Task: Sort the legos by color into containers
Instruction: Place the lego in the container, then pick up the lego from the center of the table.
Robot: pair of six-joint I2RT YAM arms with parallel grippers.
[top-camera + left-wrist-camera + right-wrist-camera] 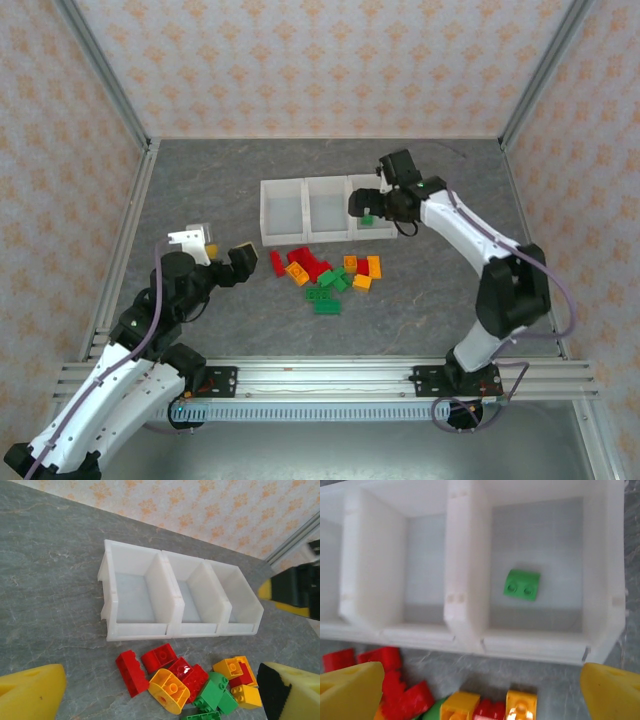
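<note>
My right gripper (368, 206) hangs over the right end of the containers (167, 600), jaws spread wide and gripping nothing. Its two yellow pads (351, 690) stand well apart at the lower corners of my wrist view. Between and beyond them, a green lego (522, 584) sits near the middle of the rightmost compartment, studs up, clear of my fingers and of the walls.

The containers lie in a row toward the far edge of the table (200, 190), slightly right of its middle. On their near side, close to the front walls, the remaining legos (325, 275) make a loose pile of red, orange-yellow and green bricks, several touching or overlapping.

My left gripper (218, 250) is also spread wide and holds nothing. It hovers high near the left of that pile, pointing toward it.
</note>
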